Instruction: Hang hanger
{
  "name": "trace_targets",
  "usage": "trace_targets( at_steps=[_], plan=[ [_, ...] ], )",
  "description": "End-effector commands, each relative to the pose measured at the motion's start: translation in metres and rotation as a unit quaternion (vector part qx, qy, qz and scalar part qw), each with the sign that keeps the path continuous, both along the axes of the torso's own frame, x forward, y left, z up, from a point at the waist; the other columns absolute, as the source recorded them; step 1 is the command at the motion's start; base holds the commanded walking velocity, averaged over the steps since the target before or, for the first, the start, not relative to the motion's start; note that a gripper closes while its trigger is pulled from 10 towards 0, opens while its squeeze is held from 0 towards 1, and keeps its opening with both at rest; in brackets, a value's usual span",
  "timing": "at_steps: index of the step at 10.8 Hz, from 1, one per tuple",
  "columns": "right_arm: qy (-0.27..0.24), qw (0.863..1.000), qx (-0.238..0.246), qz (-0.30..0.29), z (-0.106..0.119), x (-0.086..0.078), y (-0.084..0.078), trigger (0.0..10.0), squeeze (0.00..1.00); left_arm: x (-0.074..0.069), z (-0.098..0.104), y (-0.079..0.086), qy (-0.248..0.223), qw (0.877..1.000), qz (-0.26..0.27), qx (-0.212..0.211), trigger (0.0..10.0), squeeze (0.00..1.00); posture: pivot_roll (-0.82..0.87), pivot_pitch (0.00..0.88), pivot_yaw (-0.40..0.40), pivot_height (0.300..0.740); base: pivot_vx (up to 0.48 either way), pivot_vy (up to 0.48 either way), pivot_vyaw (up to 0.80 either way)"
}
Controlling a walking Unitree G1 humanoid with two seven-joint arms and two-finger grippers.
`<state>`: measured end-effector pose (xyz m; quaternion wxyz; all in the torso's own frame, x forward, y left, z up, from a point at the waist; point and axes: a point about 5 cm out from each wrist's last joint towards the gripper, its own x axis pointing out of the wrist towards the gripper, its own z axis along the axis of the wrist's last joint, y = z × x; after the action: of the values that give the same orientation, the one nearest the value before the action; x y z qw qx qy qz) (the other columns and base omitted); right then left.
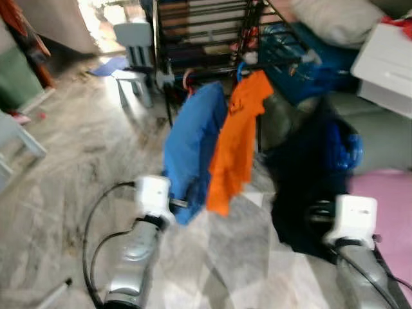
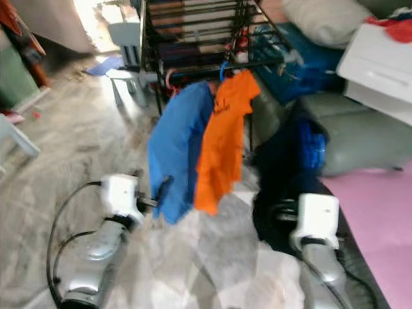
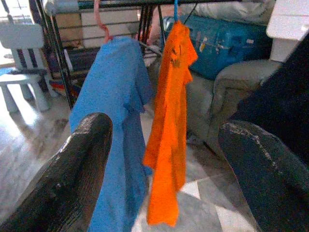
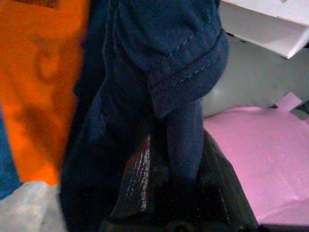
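A black drying rack (image 1: 199,38) stands ahead. A blue shirt (image 1: 193,148) hangs from its front rail on a pink hanger (image 3: 100,21). Beside it, an orange shirt (image 1: 238,141) hangs on a blue hanger (image 3: 175,8). My left gripper (image 3: 161,130) is open and low in front of the blue shirt, with nothing between its fingers (image 3: 82,159). My right gripper (image 4: 178,166) is shut on a dark navy garment (image 1: 302,187) to the right of the orange shirt. The garment's folds cover the fingertips, and any hanger inside it is hidden.
A white child's chair (image 1: 135,58) stands left of the rack. A grey sofa (image 2: 360,135) with a blue case (image 1: 302,58) and a white box (image 1: 386,64) lies to the right, and a pink cloth lies on the sofa beside my right arm. A black cable (image 1: 90,225) loops by my left arm.
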<state>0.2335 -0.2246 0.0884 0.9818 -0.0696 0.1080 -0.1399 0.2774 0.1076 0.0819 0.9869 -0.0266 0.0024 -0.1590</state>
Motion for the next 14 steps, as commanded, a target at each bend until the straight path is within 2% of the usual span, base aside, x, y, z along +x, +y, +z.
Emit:
trace_targets(
  at_steps=[1,3,5,8,11,14],
  plan=[
    [-0.026,1.000,0.002,0.010,0.010,0.006,0.007,10.0,0.00,0.002,0.000,0.011,-0.002,1.000,0.017,0.010,10.0,0.00,-0.19,0.044,0.055,0.740,0.446,0.000,0.00],
    [0.019,0.999,0.016,0.026,-0.002,0.008,0.004,10.0,0.00,0.002,-0.001,0.010,0.003,1.000,0.015,0.009,10.0,0.00,-0.19,0.048,0.058,0.740,0.446,0.000,0.00],
    [0.057,0.997,0.027,0.048,-0.013,0.006,0.010,10.0,0.00,0.002,-0.003,0.009,0.007,1.000,0.014,0.019,10.0,0.00,-0.19,0.053,0.057,0.740,0.446,0.000,0.00],
    [0.063,0.996,0.029,0.048,-0.013,0.003,0.013,10.0,0.00,0.001,-0.005,0.008,0.016,1.000,0.011,0.019,10.0,0.00,-0.19,0.058,0.060,0.740,0.480,0.000,0.00],
    [0.093,0.991,0.041,0.092,-0.020,0.002,0.023,10.0,0.00,0.001,-0.007,0.010,0.022,0.999,0.017,0.029,10.0,0.00,-0.19,0.059,0.060,0.740,0.480,0.000,0.00],
    [0.095,0.987,0.057,0.115,-0.019,0.004,0.030,10.0,0.00,0.001,-0.009,0.013,0.027,0.999,0.025,0.028,10.0,0.00,-0.19,0.063,0.061,0.740,0.480,0.000,0.00]
  ],
)
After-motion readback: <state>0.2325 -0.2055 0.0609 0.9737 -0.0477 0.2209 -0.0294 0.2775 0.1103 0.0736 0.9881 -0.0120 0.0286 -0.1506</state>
